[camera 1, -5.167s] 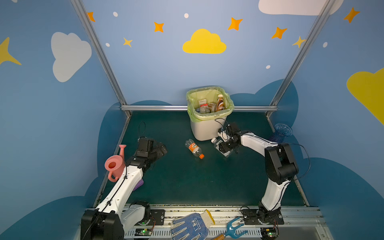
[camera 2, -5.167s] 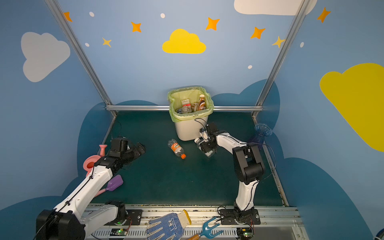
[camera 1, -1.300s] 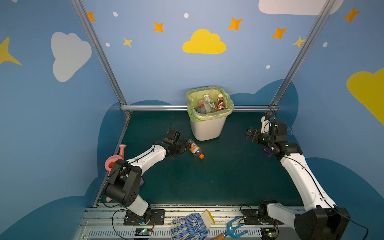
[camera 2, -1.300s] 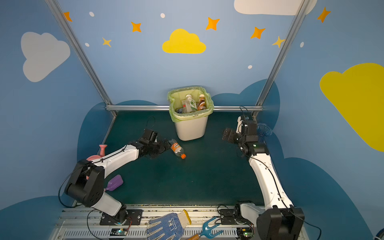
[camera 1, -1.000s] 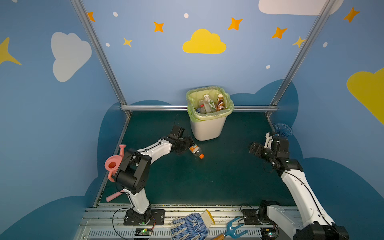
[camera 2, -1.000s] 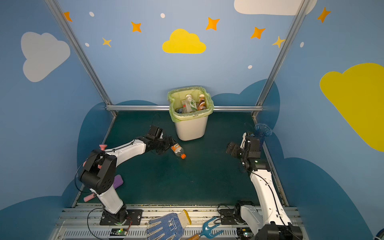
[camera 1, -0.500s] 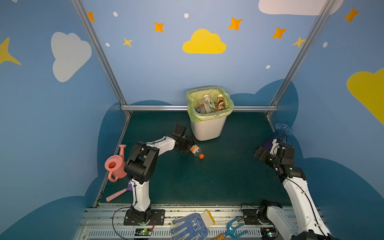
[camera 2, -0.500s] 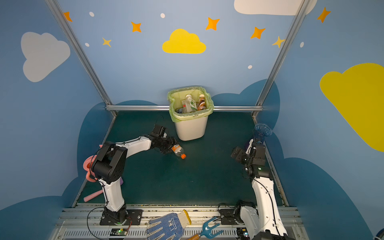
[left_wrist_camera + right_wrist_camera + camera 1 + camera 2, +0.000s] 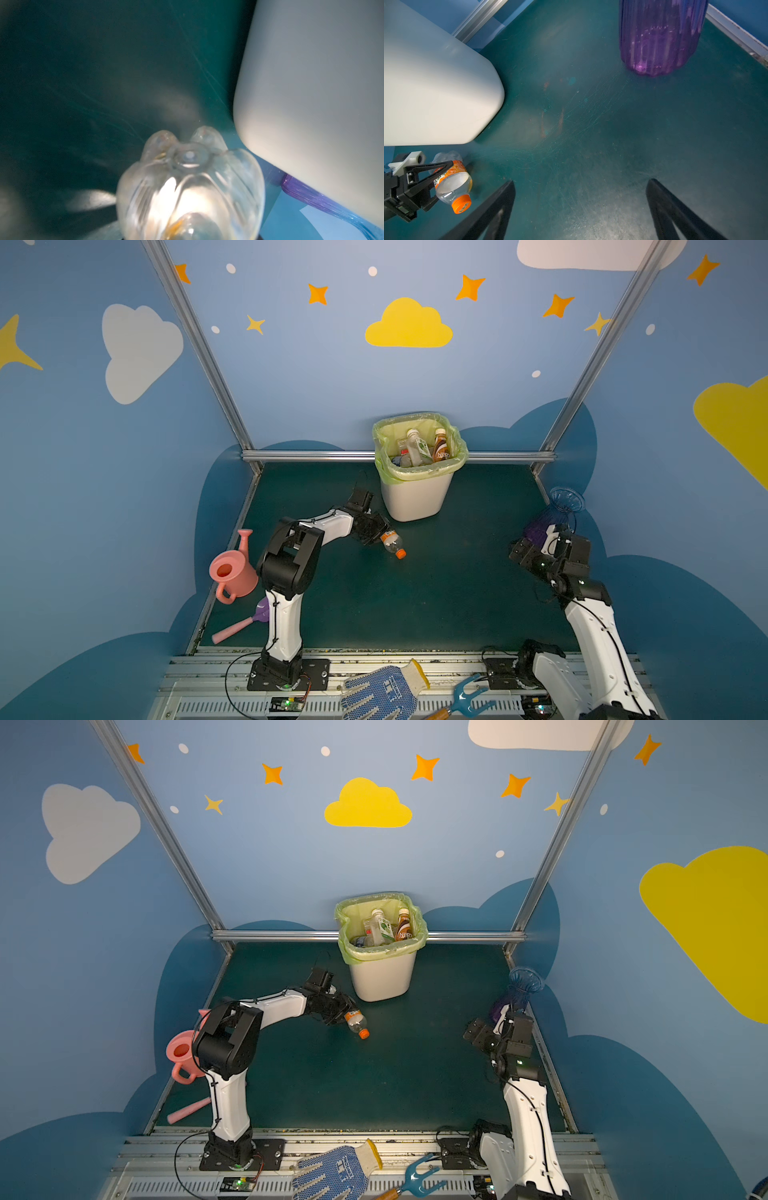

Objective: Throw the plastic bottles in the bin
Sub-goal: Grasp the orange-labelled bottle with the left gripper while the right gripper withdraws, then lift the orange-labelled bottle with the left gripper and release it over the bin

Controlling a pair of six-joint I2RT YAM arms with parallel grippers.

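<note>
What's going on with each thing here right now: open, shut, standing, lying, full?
Orange-capped bottle, capped, lying on its side on the mat, gripped.
Left fingers, closed on that bottle.
Right fingers, open, empty.
Bin, upright, bag-lined, holding several bottles.
Vase, upright.
Watering can, upright.

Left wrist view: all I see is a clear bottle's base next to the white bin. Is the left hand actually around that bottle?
Observer: Yes. The left hand straddles the middle of the bottle, which lies on the mat. I cannot tell how tight the grip is.
Operator: Is the right hand in the way?
Observer: No. The right hand is open and empty, off by the purple vase.
</note>
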